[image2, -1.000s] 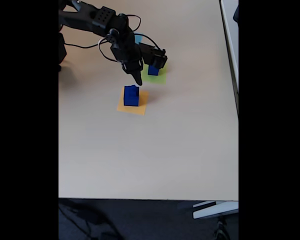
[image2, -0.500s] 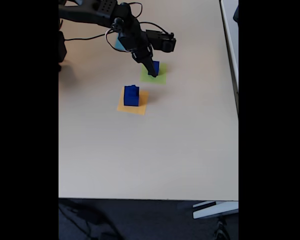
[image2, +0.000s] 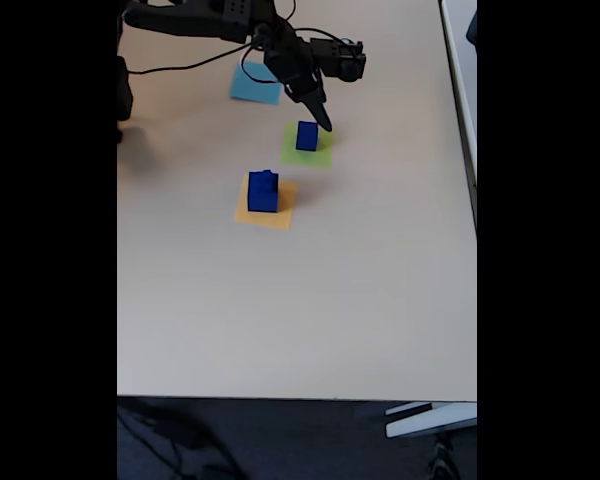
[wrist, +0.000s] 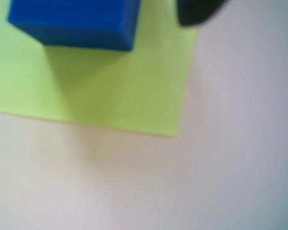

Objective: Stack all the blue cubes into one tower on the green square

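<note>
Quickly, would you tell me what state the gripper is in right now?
Gripper: holds nothing; it hangs just right of the cube on the green square in the fixed view. Open or shut cannot be told.

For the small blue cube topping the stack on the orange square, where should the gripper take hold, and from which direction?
Judging from the fixed view, grip the small top cube by two opposite vertical faces, coming straight down from above. It sits on the larger cube over the orange square, so a low sideways approach risks knocking the lower one.
</note>
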